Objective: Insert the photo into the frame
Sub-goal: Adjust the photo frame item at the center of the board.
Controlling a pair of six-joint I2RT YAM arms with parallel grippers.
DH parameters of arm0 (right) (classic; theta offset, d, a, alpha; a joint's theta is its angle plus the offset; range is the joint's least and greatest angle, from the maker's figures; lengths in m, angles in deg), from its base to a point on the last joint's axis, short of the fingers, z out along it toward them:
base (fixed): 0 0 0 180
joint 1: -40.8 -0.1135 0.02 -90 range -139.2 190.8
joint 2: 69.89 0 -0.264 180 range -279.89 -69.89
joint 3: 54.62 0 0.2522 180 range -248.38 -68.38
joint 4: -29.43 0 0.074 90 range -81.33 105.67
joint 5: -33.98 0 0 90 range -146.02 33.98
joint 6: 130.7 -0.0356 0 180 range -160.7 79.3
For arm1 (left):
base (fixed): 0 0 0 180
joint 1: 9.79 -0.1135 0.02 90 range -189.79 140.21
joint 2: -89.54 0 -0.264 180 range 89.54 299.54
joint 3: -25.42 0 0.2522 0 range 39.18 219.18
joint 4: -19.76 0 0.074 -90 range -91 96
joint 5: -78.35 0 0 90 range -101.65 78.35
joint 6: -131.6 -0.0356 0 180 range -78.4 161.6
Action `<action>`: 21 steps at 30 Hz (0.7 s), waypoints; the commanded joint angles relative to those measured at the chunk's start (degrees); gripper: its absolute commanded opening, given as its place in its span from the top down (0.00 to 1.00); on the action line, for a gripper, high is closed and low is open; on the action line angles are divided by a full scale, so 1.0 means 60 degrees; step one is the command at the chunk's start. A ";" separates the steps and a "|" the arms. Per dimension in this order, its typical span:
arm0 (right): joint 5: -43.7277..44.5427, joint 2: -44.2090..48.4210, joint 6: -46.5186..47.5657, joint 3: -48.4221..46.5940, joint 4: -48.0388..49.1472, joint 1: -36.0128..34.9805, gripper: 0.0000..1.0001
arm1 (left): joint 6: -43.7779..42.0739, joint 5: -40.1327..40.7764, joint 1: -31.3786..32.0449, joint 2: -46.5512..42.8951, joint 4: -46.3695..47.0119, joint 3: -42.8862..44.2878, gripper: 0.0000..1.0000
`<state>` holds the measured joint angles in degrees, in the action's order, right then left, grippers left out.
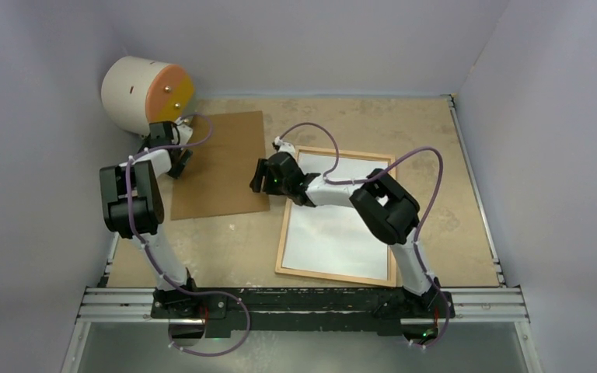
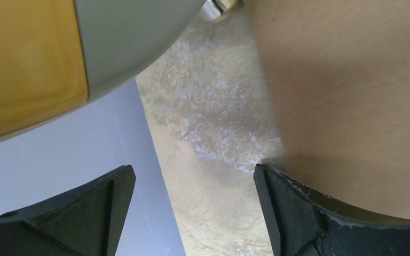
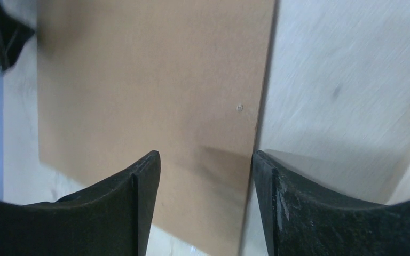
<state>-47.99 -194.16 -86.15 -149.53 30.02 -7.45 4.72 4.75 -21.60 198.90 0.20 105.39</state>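
Right gripper (image 3: 205,160) is hanging with its jaws parted, straddling the right edge of the brown backing board (image 3: 139,80) and pinching nothing. Its arm is reaching leftward across the upper part of the frame (image 1: 282,241), with the elbow bending above the pane. Left gripper (image 2: 195,173) is gaping wide as well, hovering at the board's left edge beside a white cylinder (image 1: 136,93) with an orange face, its arm stretching forward from a raised elbow. White side up, the photo (image 1: 334,233) is lying inside the frame on the table (image 1: 451,194)
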 commanded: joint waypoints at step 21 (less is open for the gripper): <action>-0.0812 0.2836 -0.0027 0.2719 -0.2349 -0.0403 0.36 | -0.1466 -0.2187 0.0504 -0.0903 -0.2390 -0.2042 0.11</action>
<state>-57.24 -178.48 -89.41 -129.55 27.46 -13.79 -3.65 -1.98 -18.96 191.81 0.70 96.50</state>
